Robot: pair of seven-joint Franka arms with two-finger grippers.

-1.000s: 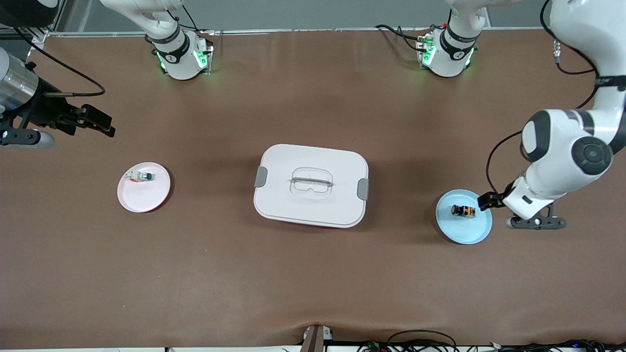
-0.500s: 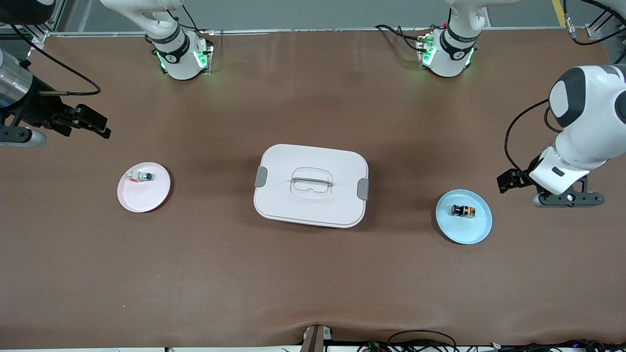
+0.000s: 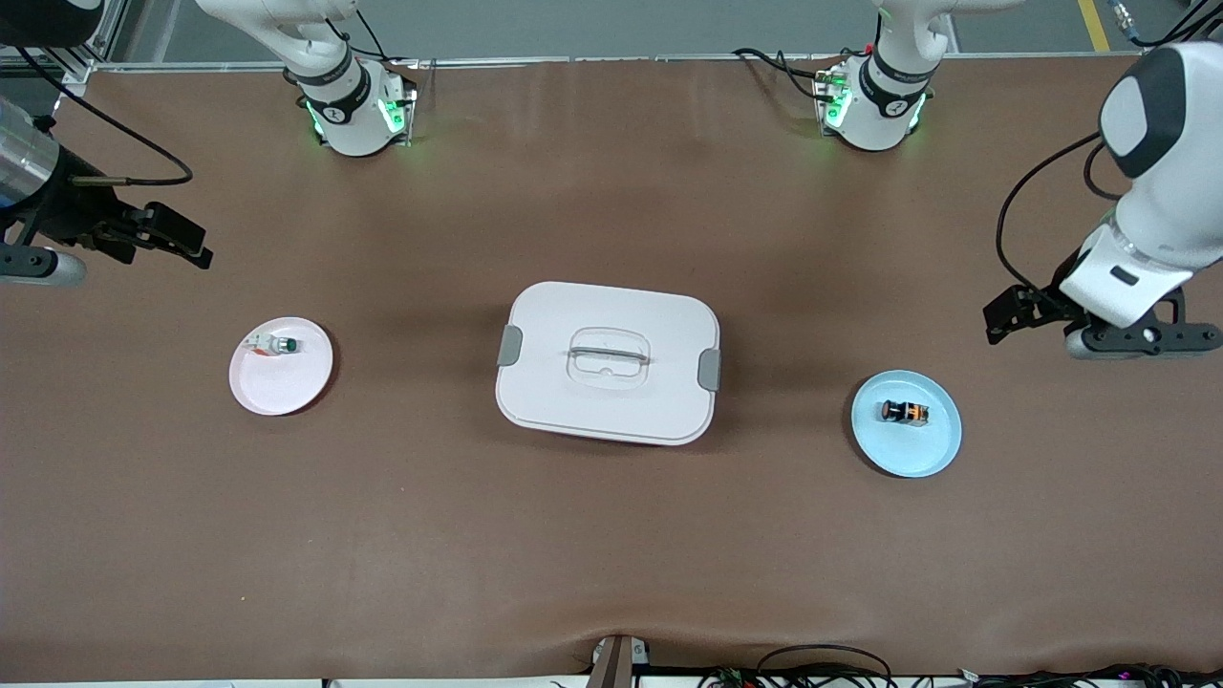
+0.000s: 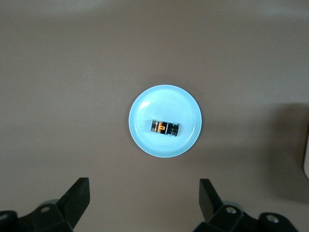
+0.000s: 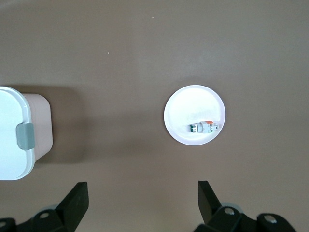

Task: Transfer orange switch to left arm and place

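Box [image 3: 608, 363] smooth white plastic; table [image 3: 611, 554] matt brown

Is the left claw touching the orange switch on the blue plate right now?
Apart. The left wrist view shows the open left claw with bare table between it and the blue plate holding the orange switch.

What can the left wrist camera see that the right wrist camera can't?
Only the left wrist view shows the blue plate with the orange switch lying on it. Only the right wrist view shows the white plate holding the white switch, and the box's grey latch. Both show brown table and their own open end effector, left and right.
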